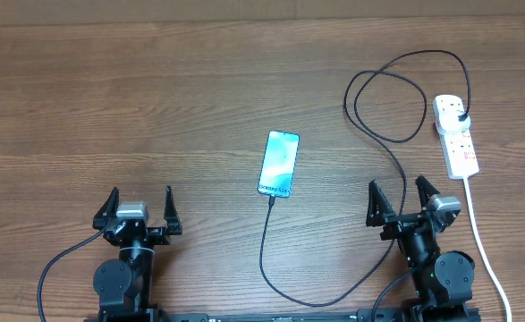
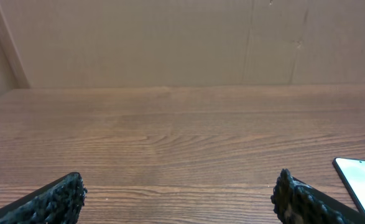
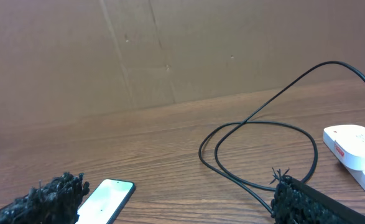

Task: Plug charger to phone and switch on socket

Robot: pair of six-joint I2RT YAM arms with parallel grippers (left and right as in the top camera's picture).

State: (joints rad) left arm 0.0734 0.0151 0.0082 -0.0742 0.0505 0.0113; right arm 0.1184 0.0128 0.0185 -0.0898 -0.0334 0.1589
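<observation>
lying between the spread left gripper (image 1: 141, 191) and spread right gripper (image 1: 396, 182), the phone (image 1: 279, 165) meets the charger (image 1: 263, 243) tip.

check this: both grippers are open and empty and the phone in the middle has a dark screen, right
No: the phone has a lit, light-blue screen, as the overhead view shows. The left gripper and right gripper are open and empty.

Phone (image 1: 279, 165): light-blue screen, dark edge. Charger (image 1: 261, 255): all black. Socket (image 1: 456, 134): white, red markings, white cord. Table (image 1: 155, 107): brown wood grain. Left gripper (image 1: 139, 207), right gripper (image 1: 403, 199): black.
</observation>
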